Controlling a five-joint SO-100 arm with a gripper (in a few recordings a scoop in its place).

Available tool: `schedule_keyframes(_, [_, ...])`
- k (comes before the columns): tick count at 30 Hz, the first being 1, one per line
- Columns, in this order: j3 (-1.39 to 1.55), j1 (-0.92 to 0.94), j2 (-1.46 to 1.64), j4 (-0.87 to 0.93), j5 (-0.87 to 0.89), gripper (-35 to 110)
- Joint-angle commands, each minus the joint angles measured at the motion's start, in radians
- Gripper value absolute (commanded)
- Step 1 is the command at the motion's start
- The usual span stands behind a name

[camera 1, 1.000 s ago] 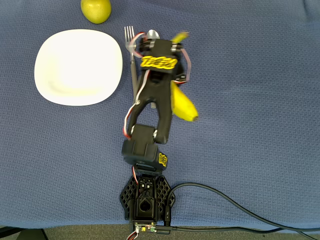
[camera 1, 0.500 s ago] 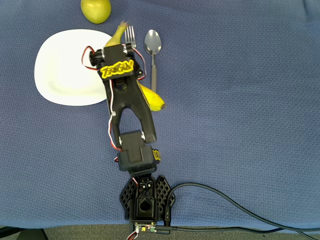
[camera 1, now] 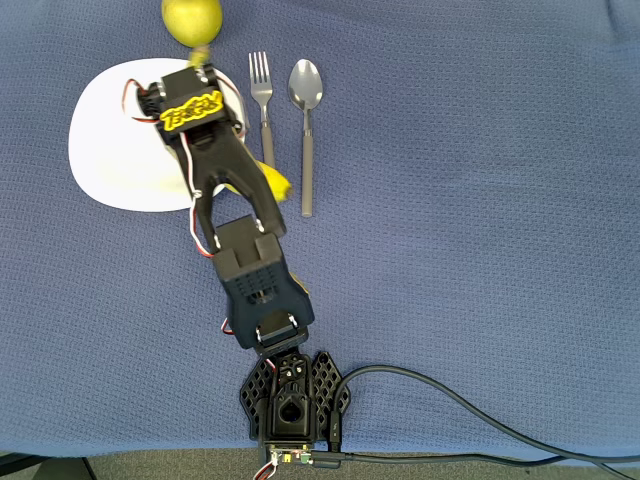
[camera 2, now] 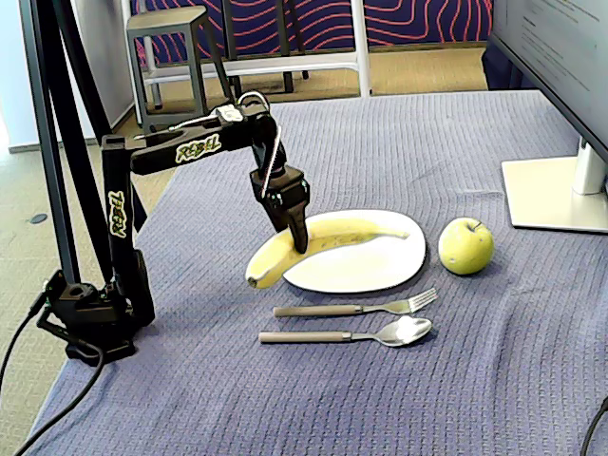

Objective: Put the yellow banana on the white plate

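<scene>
One yellow banana (camera 2: pixel 328 237) is held clamped in the hand (camera 2: pixel 298 237), partly over the white plate (camera 2: pixel 380 271), one end overhanging the rim.

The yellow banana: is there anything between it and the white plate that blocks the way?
Nothing visible blocks it. The gripper holds the yellow banana directly above the white plate, one end overhanging the plate's edge. The fork lies beside the plate.
</scene>
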Motion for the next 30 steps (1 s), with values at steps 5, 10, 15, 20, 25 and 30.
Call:
schedule_keyframes(5, [-0.225, -0.072, -0.077, 0.026, 0.008, 0])
schedule_keyframes(10, [-0.261, -0.080, -0.144, 0.029, 0.008, 0])
schedule_keyframes(15, [-0.308, -0.086, -0.209, 0.031, 0.008, 0])
schedule_keyframes(20, [-0.379, -0.098, -0.275, 0.032, -0.026, 0])
schedule_keyframes(25, [-0.442, -0.129, -0.318, 0.040, -0.067, 0])
schedule_keyframes(30, [-0.476, -0.149, -0.357, 0.048, -0.091, 0])
